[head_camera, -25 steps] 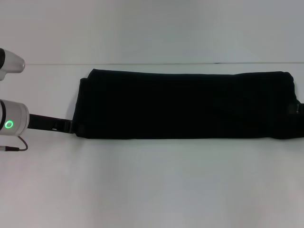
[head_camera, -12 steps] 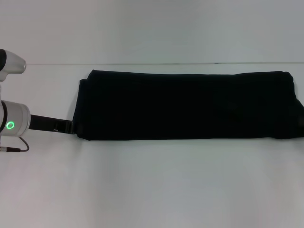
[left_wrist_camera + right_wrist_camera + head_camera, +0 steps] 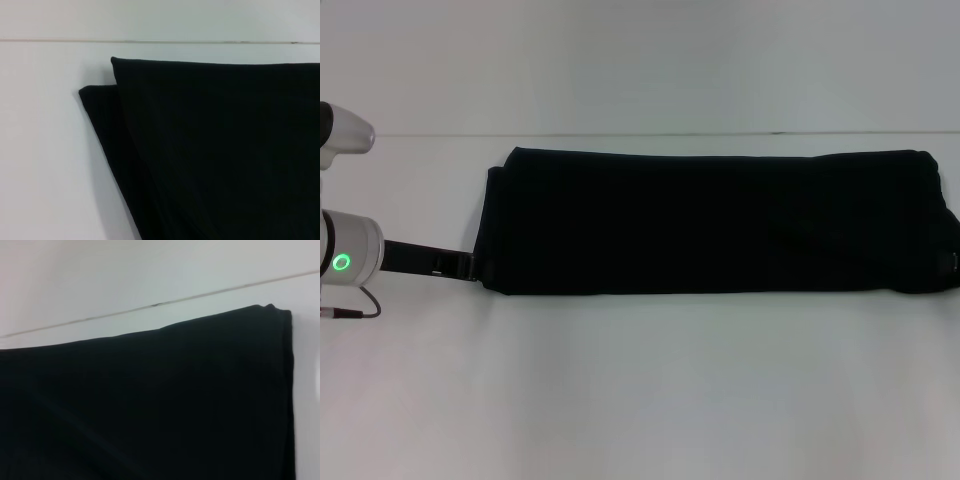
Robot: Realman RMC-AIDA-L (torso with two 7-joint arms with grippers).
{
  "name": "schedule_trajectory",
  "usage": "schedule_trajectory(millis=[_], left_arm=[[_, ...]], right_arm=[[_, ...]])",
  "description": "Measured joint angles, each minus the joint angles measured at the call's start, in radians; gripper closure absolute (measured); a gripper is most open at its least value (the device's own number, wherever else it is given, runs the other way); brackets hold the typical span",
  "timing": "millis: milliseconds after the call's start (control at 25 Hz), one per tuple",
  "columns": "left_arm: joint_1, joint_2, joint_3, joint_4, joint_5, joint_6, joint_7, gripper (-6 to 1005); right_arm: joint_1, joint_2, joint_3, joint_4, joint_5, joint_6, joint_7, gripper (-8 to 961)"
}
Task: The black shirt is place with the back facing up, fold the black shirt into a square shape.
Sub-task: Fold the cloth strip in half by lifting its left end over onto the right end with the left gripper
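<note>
At the far left of the head view the left arm (image 3: pixel 345 260) reached in over the white tabletop (image 3: pixel 640 390), a green ring lit on its white wrist. Its dark left claw (image 3: pixel 460 266) lay low on the tabletop, its tip at the near left corner of the black shirt (image 3: pixel 720 222); that claw was shut, though whether it was pinching the cloth could not be told.

The black shirt lay flat as a long band running left to right across the middle of the tabletop, closer to the far edge than the near one. Only plain black cloth showed on top. In the left wrist view its left end (image 3: pixel 210 150) showed two stacked layers, the upper edge set slightly in from the lower one.

At the right, the shirt's end (image 3: pixel 150 405) finished in a folded edge. The right claw was out of sight.
</note>
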Motion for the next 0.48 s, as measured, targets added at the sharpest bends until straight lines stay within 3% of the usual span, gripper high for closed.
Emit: schedule_trajectory(millis=[360,480], left_arm=[[-0.001,-0.001,0.000,0.000,0.000,0.000,0.000,999],[0.001,0.000,-0.003,0.001,0.000,0.001,-0.001,999]], right_arm=[[-0.009,-0.005,0.002,-0.008,-0.001,-0.010,-0.001,781],[-0.014,-0.011,0.005,-0.009,-0.001,-0.011,-0.004,860]])
